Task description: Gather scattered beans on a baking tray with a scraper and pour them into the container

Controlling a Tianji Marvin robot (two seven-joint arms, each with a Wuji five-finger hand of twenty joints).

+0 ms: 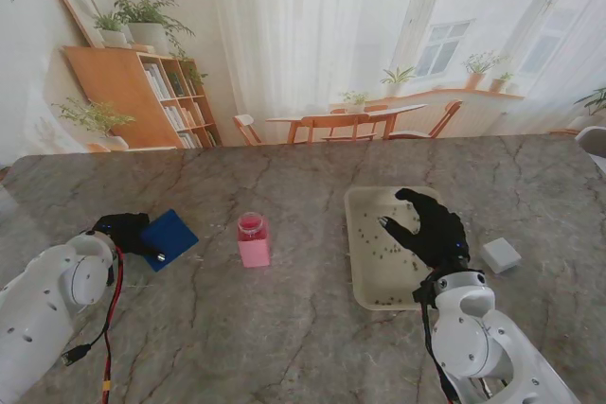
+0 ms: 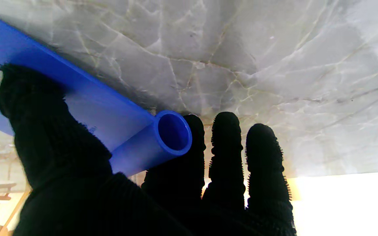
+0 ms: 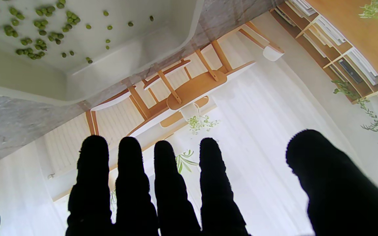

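Our left hand (image 2: 87,183) grips the blue scraper (image 2: 87,105), thumb over blade. Right hand (image 1: 431,229) fingers wide, holding nothing, above tray (image 1: 365,276) w/ beans (image 3: 34,36). We should bring scraper over slowly.

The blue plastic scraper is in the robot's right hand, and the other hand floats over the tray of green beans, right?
Not quite: the blue plastic scraper is in the left hand, as the stand view shows. The right hand is the one over the cream baking tray of green beans.

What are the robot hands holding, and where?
The left robot hand grips the blue scraper at its tube handle end. The right robot hand holds nothing, fingers spread over the tray.
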